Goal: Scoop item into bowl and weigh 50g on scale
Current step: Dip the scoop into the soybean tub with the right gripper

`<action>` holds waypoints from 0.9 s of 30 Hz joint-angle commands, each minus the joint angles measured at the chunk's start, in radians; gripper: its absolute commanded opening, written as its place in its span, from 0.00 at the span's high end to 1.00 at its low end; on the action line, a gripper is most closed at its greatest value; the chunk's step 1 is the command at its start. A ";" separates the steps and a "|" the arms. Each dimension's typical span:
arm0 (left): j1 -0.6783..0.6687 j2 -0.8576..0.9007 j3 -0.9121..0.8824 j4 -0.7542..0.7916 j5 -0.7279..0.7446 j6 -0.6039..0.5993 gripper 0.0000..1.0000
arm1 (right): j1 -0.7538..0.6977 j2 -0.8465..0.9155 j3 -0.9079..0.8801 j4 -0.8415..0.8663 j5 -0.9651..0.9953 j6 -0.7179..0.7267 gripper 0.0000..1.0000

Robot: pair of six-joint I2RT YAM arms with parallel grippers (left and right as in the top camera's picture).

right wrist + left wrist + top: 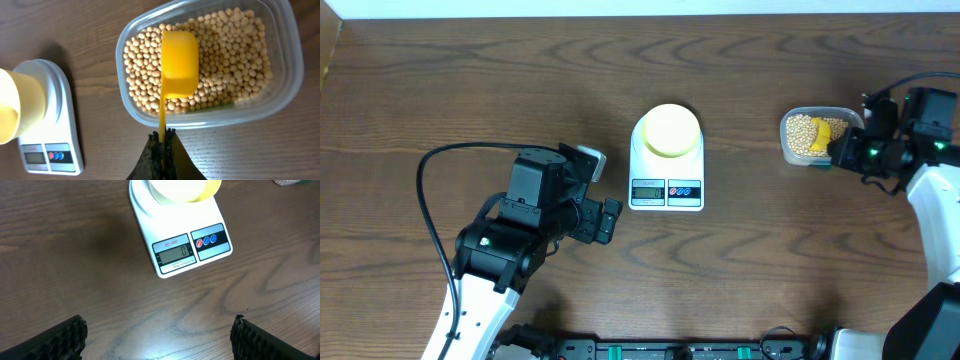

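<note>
One scoop (179, 60), handle clenched in right gripper (163, 139); left gripper (159, 339) released. We dig its cup, ahead of the jaws, under beans (232, 55), lift level.

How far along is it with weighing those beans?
Done: the bowl sits on the scale, which reads zero. In hand: the right gripper is shut on the yellow scoop, its cup among the beans in the clear container. Left: the bowl looks empty, so all the scooping and weighing remains. The left gripper is open, holding nothing.
</note>
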 commanded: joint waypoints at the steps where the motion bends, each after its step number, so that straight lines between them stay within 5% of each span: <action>1: -0.003 -0.001 -0.006 0.001 -0.011 0.002 0.07 | -0.045 0.007 0.000 -0.019 -0.120 -0.035 0.99; 27: -0.003 -0.001 -0.006 0.001 -0.011 0.002 0.06 | -0.264 0.007 -0.008 -0.077 -0.383 -0.048 0.99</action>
